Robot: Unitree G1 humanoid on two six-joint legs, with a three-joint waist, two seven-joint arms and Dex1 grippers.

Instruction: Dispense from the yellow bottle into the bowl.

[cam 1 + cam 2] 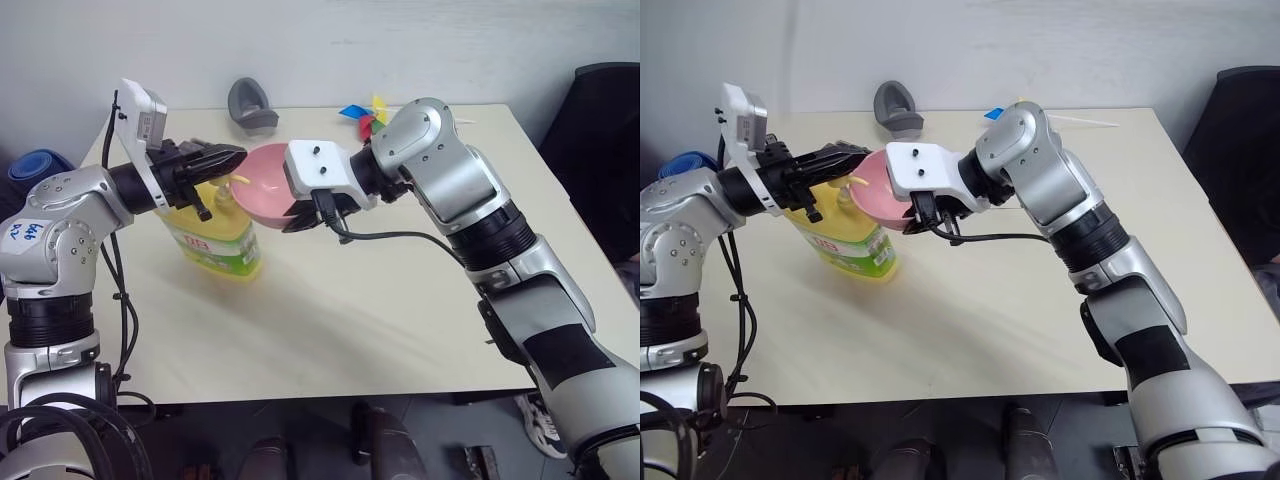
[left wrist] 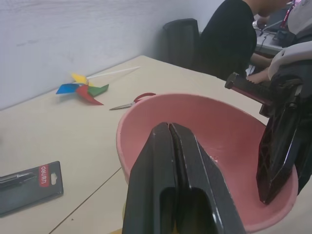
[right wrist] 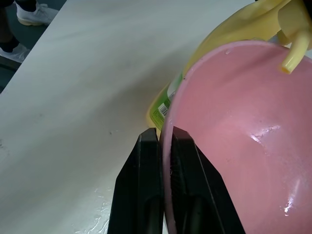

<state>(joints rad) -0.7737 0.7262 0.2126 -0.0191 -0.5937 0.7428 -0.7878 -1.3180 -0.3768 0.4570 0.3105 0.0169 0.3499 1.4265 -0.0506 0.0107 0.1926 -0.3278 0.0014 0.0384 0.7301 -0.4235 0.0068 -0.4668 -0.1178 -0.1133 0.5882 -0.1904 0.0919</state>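
Worktop [image 1: 380,320] w/ yellow bottle [image 1: 215,240] standing upright nr its left side. Bowl [image 1: 265,185] held up, tilted, under the pump spout. R claw [image 3: 163,141] clamped on bowl rim. L claw [image 1: 232,156] pressed together over pump top.

Pale cream table [image 1: 400,320] against a plain whitish wall [image 1: 350,45], black chair [image 1: 600,130] at the table's right end — dim floor below

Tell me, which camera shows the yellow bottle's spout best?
The right wrist view: the spout hangs over the bowl, close up. The eye views show it small beside the bowl's rim, above the yellow bottle.
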